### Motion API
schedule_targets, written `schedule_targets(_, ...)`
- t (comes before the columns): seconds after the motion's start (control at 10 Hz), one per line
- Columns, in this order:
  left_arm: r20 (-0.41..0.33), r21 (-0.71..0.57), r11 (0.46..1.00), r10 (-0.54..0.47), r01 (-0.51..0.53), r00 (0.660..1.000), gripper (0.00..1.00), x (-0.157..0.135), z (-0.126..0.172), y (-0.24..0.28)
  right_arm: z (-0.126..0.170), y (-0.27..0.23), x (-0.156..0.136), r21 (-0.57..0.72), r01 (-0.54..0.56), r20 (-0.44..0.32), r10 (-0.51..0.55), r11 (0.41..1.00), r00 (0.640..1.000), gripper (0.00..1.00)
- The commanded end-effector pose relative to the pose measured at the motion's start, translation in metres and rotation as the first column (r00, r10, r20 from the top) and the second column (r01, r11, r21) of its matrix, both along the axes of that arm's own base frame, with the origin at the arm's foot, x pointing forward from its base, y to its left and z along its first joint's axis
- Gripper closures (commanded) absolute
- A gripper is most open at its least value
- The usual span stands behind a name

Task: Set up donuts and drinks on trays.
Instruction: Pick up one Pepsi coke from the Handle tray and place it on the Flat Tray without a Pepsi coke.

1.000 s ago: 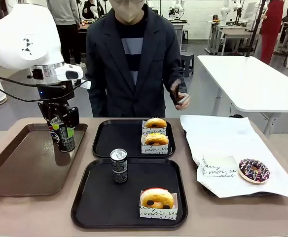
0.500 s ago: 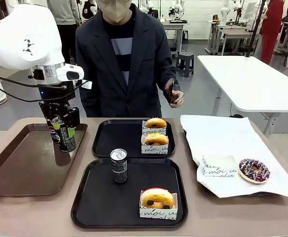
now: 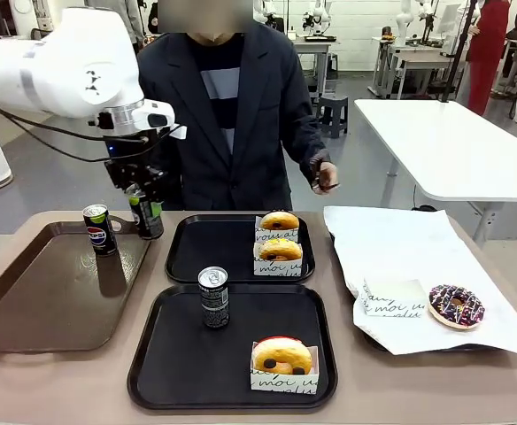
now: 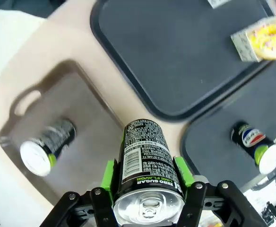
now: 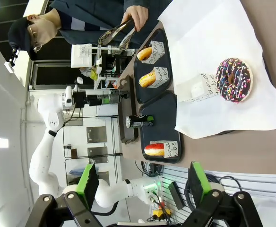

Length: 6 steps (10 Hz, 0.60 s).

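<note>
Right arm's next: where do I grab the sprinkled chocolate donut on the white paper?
Probably from straight above, gripping the outer rim of the sprinkled donut. It lies flat on the white paper, top unobstructed. Set the jaws on its near and far edges: the empty paper holder sits close on its left.

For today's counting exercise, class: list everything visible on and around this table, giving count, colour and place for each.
black trays: 2, black, centre; far tray, near tray.
brown tray: 1, brown, left.
paper sheet: 1, white, right.
donuts: 4; golden, two on far tray, one on near tray; chocolate-sprinkled, one on paper sheet.
paper holder: 1 empty, white, on paper sheet.
cans: 3, dark; brown tray, near tray, one held aloft.
tongs: 1, metallic, person's hand.
left gripper: black, shut on can.
right gripper: black, open.
</note>
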<state>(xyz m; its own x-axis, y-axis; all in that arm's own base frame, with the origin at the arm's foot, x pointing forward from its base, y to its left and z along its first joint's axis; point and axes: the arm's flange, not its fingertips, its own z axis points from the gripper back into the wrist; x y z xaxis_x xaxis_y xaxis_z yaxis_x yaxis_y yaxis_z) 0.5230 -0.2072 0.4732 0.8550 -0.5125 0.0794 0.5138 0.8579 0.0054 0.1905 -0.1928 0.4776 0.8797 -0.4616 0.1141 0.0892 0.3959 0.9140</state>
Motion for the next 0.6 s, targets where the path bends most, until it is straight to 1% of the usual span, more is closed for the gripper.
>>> schedule_targets(0.0,0.032,0.005,1.0,0.004,-0.004,0.999,0.41,0.035,0.001,-0.014,0.001,-0.001,0.002,0.015,-0.002,0.027,0.001,1.0,1.0,0.0)
schedule_targets(0.1,0.021,-0.014,1.0,-0.003,0.004,1.0,0.41,0.051,-0.005,-0.025,0.001,-0.001,0.002,0.015,-0.002,0.027,0.001,1.0,1.0,0.0)
schedule_targets(0.3,0.049,-0.042,0.999,-0.027,0.029,0.998,0.41,0.076,-0.021,-0.046,0.001,-0.001,0.002,0.015,-0.002,0.027,0.001,1.0,1.0,0.0)
schedule_targets(0.5,-0.008,-0.104,0.993,-0.047,0.046,0.999,0.41,0.083,-0.043,-0.051,0.001,-0.001,0.002,0.015,-0.002,0.027,0.001,1.0,1.0,0.0)
